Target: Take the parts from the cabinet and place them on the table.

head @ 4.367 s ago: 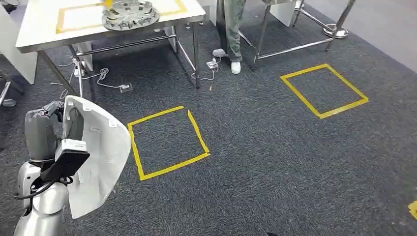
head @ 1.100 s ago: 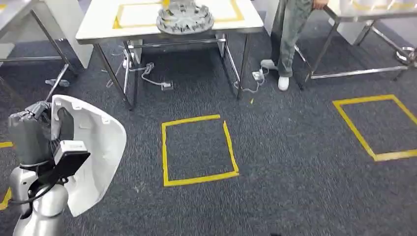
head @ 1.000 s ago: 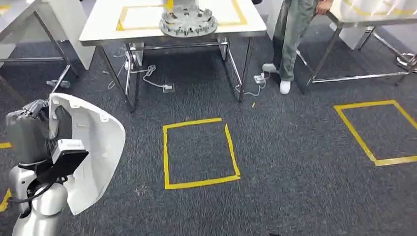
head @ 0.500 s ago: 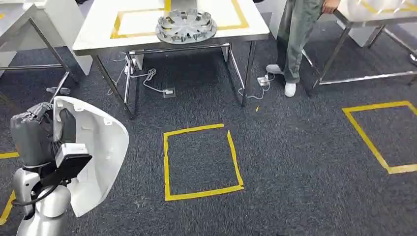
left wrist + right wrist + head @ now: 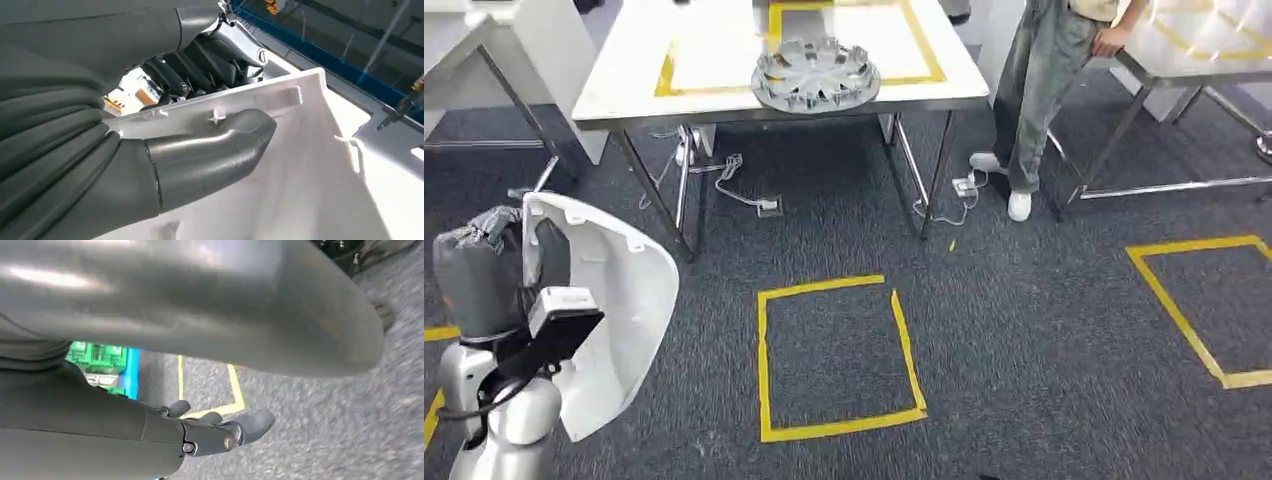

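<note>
Left hand (image 5: pixel 499 270) gripping white cover (image 5: pixel 614 310), thumb (image 5: pixel 210 150) pressed on its rim, low at left above carpet (image 5: pixel 1044 380). Right hand (image 5: pixel 220 432) empty, fingers loosely apart. Table (image 5: pixel 624 85) ahead bearing wheel cover (image 5: pixel 815 74); person (image 5: pixel 1049 90) beside it

A curved white plastic shell part (image 5: pixel 614 320) stands upright low at the left; the white table (image 5: pixel 624 75) lies ahead.

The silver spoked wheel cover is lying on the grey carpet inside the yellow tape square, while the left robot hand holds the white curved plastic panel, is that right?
Not quite. The head view shows the silver spoked wheel cover lying on the white metal-legged table, not on the grey carpet; the yellow tape square on the floor has nothing in it. The left robot hand does hold the white curved plastic panel.
</note>
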You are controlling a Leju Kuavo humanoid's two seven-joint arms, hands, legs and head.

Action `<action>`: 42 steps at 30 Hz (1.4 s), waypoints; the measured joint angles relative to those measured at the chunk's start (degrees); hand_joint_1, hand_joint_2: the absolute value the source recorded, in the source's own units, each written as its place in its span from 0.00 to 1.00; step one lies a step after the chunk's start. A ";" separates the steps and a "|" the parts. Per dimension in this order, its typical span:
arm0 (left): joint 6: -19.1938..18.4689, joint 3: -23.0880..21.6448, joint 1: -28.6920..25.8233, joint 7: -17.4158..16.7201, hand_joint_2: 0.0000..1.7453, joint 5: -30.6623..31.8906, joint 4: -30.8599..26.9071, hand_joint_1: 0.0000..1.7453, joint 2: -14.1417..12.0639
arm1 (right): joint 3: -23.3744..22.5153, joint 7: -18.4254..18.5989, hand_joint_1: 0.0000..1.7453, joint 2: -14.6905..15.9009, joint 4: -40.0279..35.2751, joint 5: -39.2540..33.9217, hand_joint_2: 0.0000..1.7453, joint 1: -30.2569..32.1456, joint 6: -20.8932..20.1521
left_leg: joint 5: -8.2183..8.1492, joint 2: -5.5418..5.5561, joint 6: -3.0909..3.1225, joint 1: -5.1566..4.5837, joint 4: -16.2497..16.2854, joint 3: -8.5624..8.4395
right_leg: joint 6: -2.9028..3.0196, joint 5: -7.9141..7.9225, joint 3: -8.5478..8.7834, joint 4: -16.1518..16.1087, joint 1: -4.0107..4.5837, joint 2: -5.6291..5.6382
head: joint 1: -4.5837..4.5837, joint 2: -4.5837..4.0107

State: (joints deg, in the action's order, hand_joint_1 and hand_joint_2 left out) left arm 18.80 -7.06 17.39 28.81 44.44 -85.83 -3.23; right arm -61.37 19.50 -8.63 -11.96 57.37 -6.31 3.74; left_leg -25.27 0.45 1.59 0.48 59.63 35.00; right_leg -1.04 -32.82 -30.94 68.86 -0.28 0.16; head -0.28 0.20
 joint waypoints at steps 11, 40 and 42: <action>-0.33 0.35 -0.45 0.04 1.00 0.33 0.02 1.00 0.52 | -1.68 -0.24 0.00 0.07 0.00 -1.77 0.00 0.52 -0.15 | -5.99 0.80 -2.14 -0.35 0.52 -7.18 | 1.26 6.70 -6.52 -8.98 0.05 -0.18 | 0.02 0.00; -0.48 0.74 -0.20 0.20 1.00 0.31 0.66 1.00 0.52 | -2.56 -0.09 0.00 0.00 -0.02 -2.16 0.00 0.52 -0.70 | -7.33 0.46 -1.61 -0.29 0.12 -6.70 | 0.83 7.99 -7.55 -8.21 0.42 -0.34 | -0.39 0.00; -0.52 0.72 -0.10 0.20 1.00 0.33 0.63 1.00 0.50 | -2.58 0.31 0.00 -0.02 -0.02 -2.16 0.00 0.46 -0.70 | -7.00 0.50 -2.34 -0.35 0.38 -7.76 | 1.52 8.26 -6.51 -8.56 0.32 -0.32 | -0.37 0.00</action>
State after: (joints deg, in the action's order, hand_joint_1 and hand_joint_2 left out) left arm 18.27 -6.34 17.29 29.00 44.76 -85.20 -2.73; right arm -63.95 19.80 -8.66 -11.98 55.21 -5.85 3.04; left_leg -32.28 0.95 -0.75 0.13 60.01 27.23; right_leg 0.48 -24.56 -37.44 60.31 0.04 -0.16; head -0.66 0.20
